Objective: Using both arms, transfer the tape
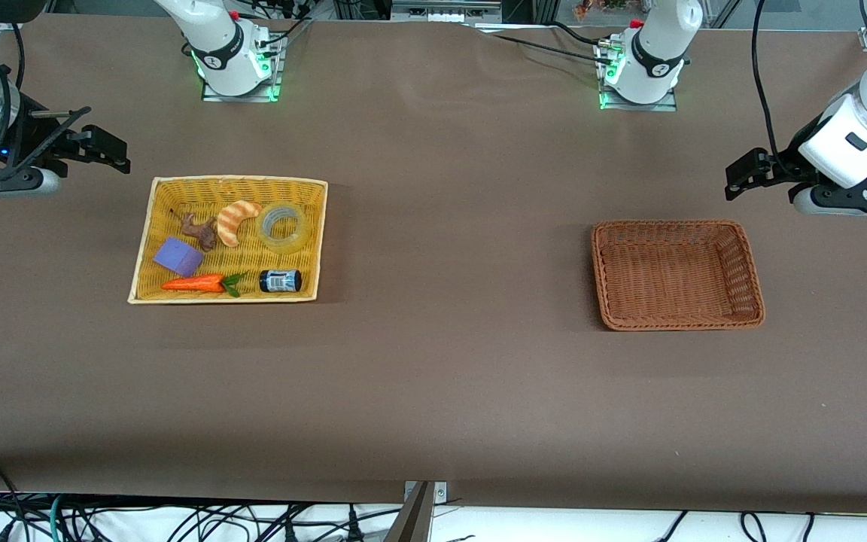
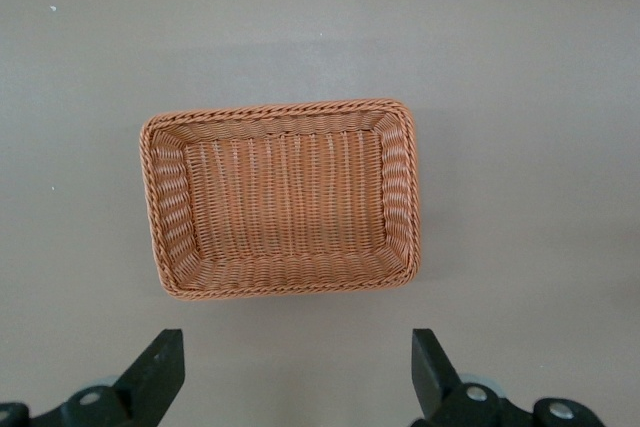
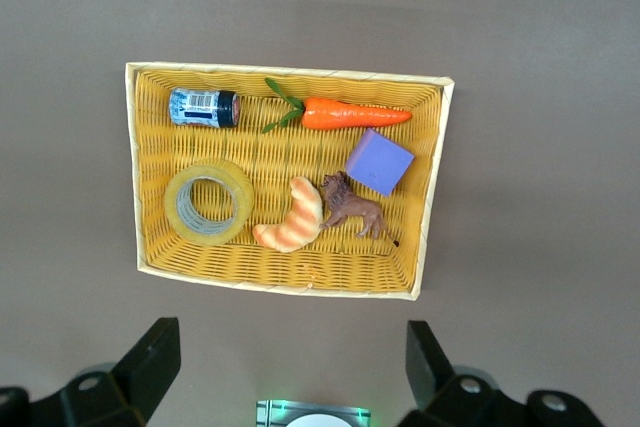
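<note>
The tape (image 1: 283, 228), a translucent yellowish ring with a grey core, lies flat in the yellow basket (image 1: 238, 181), beside a croissant (image 1: 236, 222). It also shows in the right wrist view (image 3: 208, 201). My right gripper (image 1: 106, 150) is open and empty, up over the bare table at the right arm's end, apart from the yellow basket; its own view (image 3: 292, 337) shows the jaws wide apart. My left gripper (image 1: 738, 181) is open and empty over the table at the left arm's end, beside the brown basket (image 1: 674, 226); its jaws also stand wide apart in its own view (image 2: 295, 347).
The yellow basket (image 3: 290, 72) also holds a small dark jar (image 1: 280, 281), a carrot (image 1: 196, 284), a purple block (image 1: 177, 257) and a brown toy animal (image 1: 200, 229). The brown basket (image 2: 280, 112) holds nothing. Brown tabletop lies between the baskets.
</note>
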